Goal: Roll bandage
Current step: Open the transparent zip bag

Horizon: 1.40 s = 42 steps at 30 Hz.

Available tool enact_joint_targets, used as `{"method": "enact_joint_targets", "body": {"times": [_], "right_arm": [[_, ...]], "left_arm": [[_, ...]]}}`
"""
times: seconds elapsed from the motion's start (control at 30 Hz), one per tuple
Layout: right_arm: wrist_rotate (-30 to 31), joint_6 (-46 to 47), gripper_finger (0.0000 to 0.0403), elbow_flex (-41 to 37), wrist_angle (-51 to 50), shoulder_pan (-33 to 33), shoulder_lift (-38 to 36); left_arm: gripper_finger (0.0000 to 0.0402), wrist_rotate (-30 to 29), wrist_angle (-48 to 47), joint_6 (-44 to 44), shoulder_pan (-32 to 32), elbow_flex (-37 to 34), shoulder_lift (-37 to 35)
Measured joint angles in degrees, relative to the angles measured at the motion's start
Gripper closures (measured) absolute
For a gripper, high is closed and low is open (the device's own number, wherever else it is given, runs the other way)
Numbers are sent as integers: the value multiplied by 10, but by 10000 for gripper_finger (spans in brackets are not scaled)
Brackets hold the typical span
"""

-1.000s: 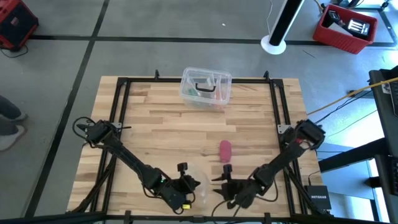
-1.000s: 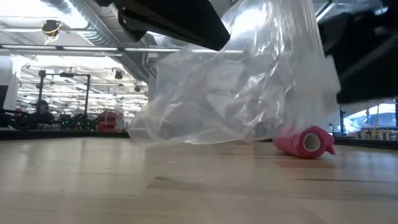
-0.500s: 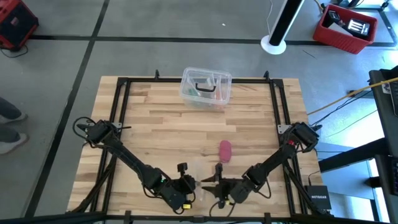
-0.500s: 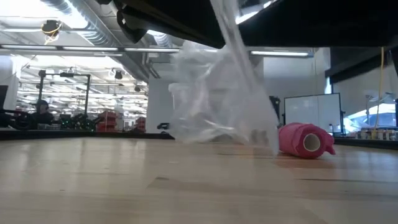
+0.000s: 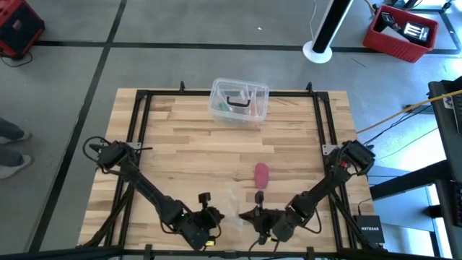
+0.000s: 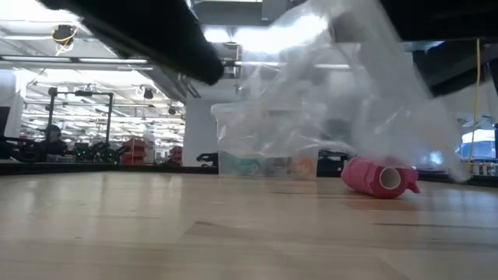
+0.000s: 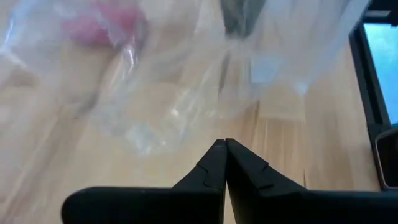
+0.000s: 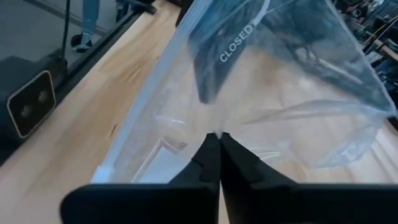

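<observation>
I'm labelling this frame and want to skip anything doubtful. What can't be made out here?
- Bandage: in the left wrist view only a pink blur behind the clear plastic bag.
- Plastic box contents: too small in the high view, veiled by the bag in the low view.

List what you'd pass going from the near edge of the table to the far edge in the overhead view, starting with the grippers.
Left gripper and right gripper, level at the near edge, only the right one pinching the clear plastic bag → pink bandage roll → clear plastic box at the far edge.
</observation>
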Motion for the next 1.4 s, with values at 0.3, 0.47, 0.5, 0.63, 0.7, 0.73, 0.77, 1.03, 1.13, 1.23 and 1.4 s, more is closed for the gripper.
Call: {"method": "enact_joint_targets", "body": {"times": [0.3,0.47,0.5,0.63,0.7,0.73,0.77,1.03,1.13,1.23,1.4], "right_arm": [[-22,2,400,0,16,-6,-1],[-33,11,400,0,10,-5,-1],[-34,13,401,0,11,-5,-1],[-38,14,401,0,20,-5,-1],[-38,15,401,0,30,-5,-1],[-38,15,401,0,30,-5,-1],[-36,15,401,0,30,-5,-1],[-47,41,401,0,28,-15,-1],[-47,44,401,0,28,-15,-1],[-47,45,402,0,28,-17,-1],[-47,45,402,0,28,-17,-1]], "left_arm": [[382,-1,90,-1,5,0,0],[320,-1,88,19,15,0,0],[305,-1,87,21,15,0,0],[258,-1,63,32,15,0,1],[242,-1,66,32,17,0,8],[237,0,74,31,17,0,12],[233,0,82,31,18,0,17],[233,-4,125,79,25,0,27],[255,-5,124,79,32,0,27],[309,-5,125,79,37,0,27],[391,-6,124,88,36,0,27]]}}
